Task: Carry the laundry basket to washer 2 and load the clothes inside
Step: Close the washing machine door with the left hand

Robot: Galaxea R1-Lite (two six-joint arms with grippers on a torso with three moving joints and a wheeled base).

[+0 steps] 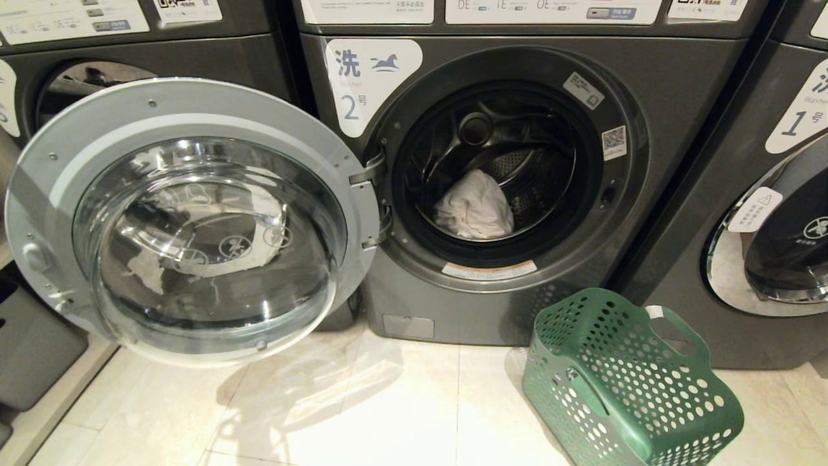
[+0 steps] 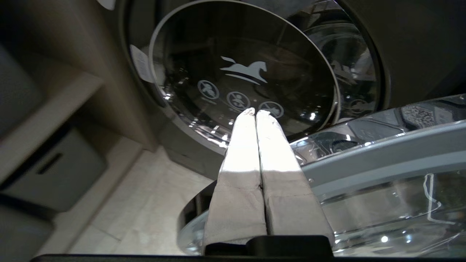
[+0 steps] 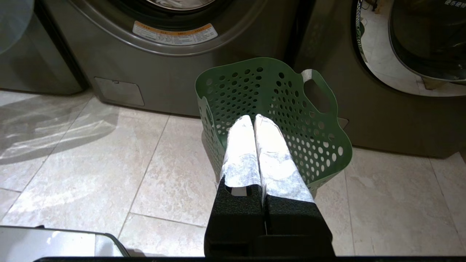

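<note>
Loading looks done: white garment (image 1: 473,208) inside dark grey washer 2 (image 1: 504,162), green perforated plastic basket (image 3: 276,116) empty ahead of my pinched-shut right claw (image 3: 254,118). Left claw (image 2: 255,111), also shut and empty, must push the glass door (image 2: 382,174) beside it closed.

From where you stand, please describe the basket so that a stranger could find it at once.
Find the grey washer labelled 2, whose round door hangs open. On the tiled floor at its lower right corner, before the gap to washer 1, stands the basket. It is the only green thing here: plastic, full of round holes, with loop handles.
</note>
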